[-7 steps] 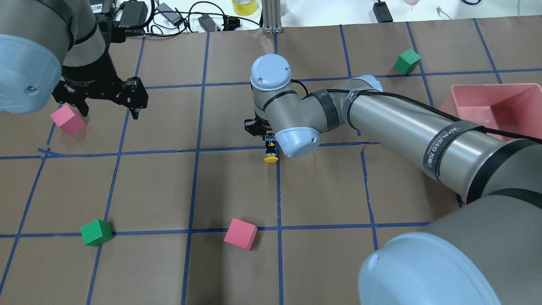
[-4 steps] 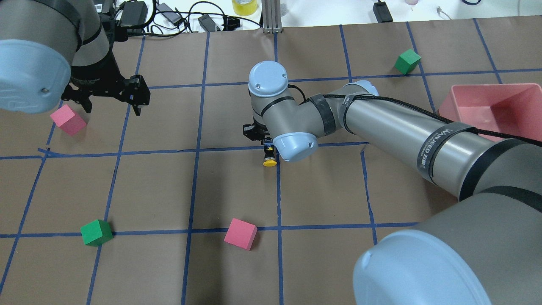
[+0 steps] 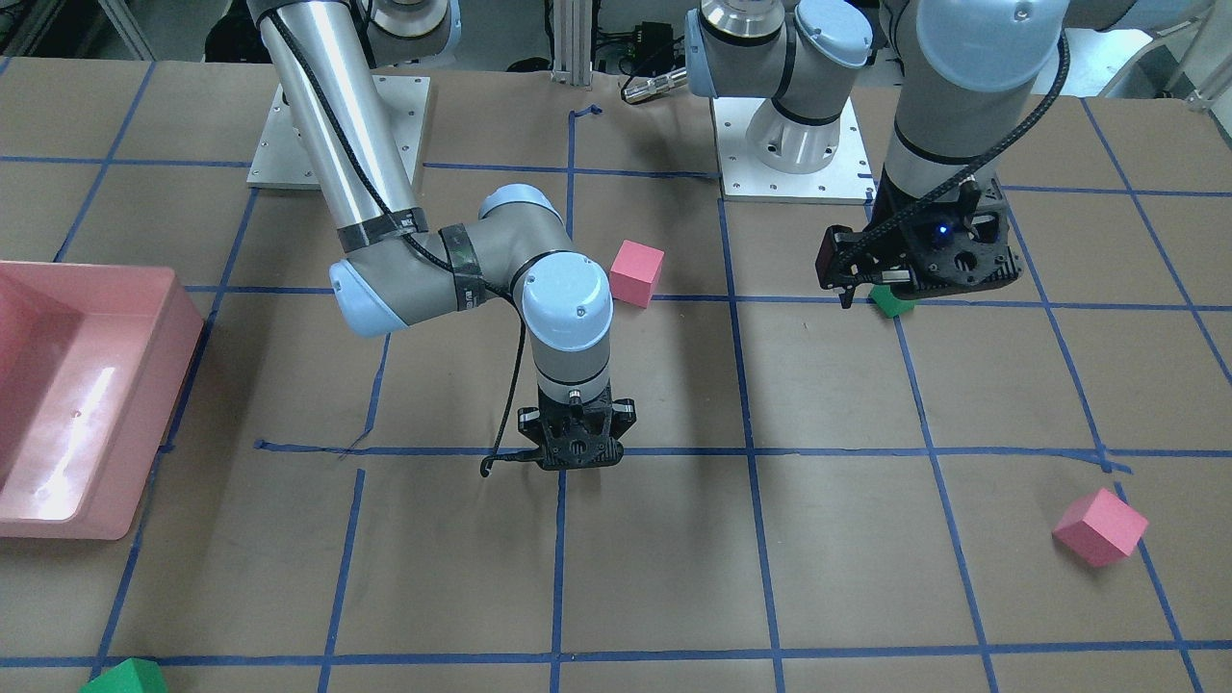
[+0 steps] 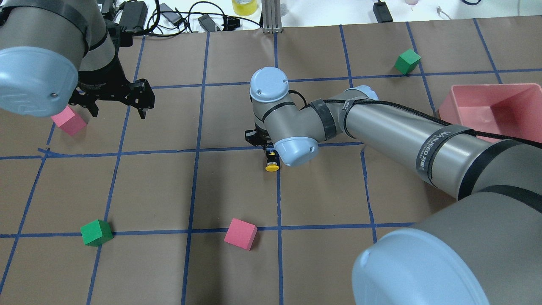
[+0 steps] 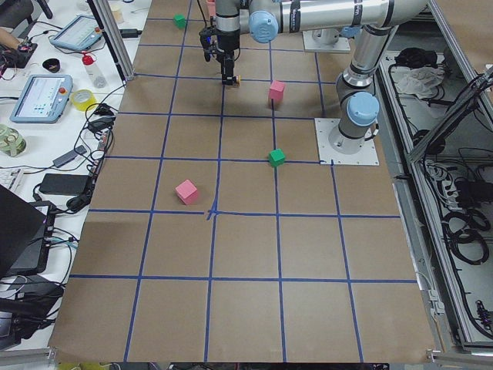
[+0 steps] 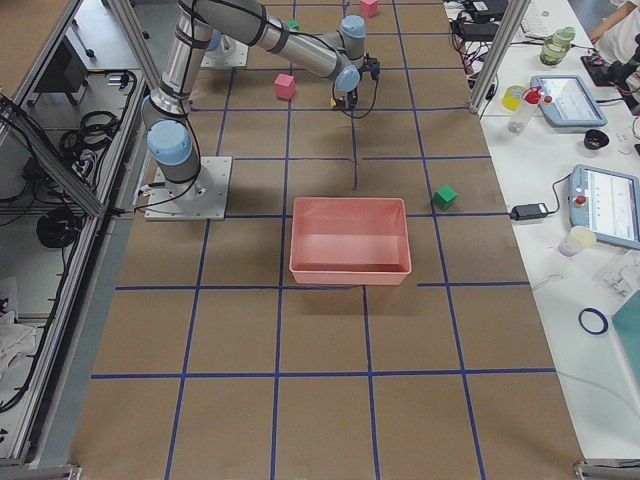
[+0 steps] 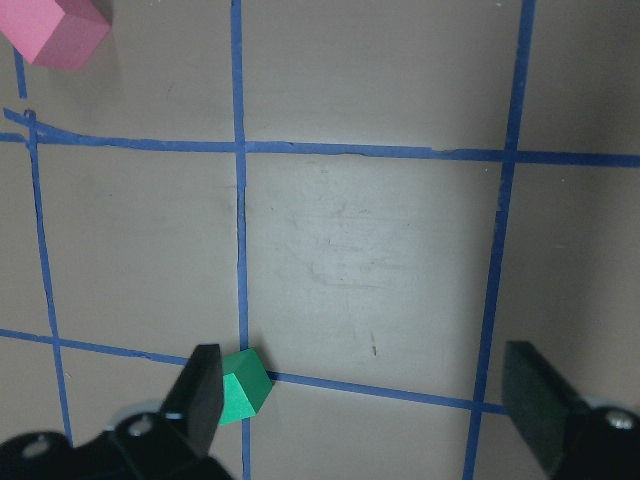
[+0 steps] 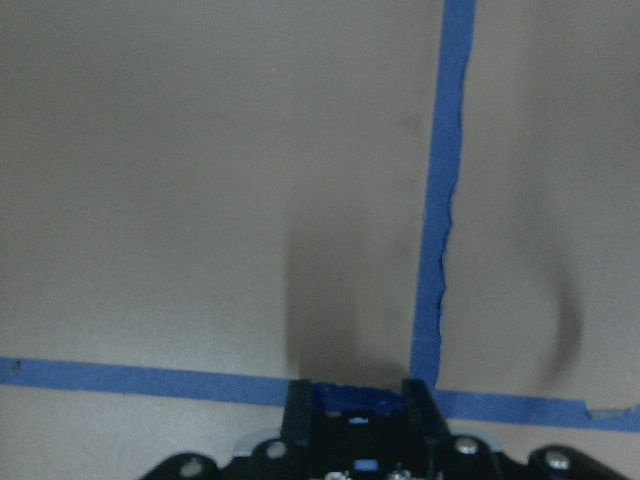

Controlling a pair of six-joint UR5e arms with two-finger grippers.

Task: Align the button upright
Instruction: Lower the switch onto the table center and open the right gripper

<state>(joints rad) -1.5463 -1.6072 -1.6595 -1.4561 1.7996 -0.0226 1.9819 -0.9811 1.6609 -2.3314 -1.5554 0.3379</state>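
Right gripper (image 3: 575,458) points down over the middle of the brown worktop (image 4: 322,199), where two blue tape lines (image 4: 237,148) cross. Its two fingers are squeezed tight on the small push-button with the round yellow cap and black collar (image 4: 271,163). That button sticks out sideways from the fingers, with its yellow cap facing the robot. I cannot tell if it touches the worktop. Left gripper (image 7: 370,400) hangs wide open and holds nothing, above bare worktop.
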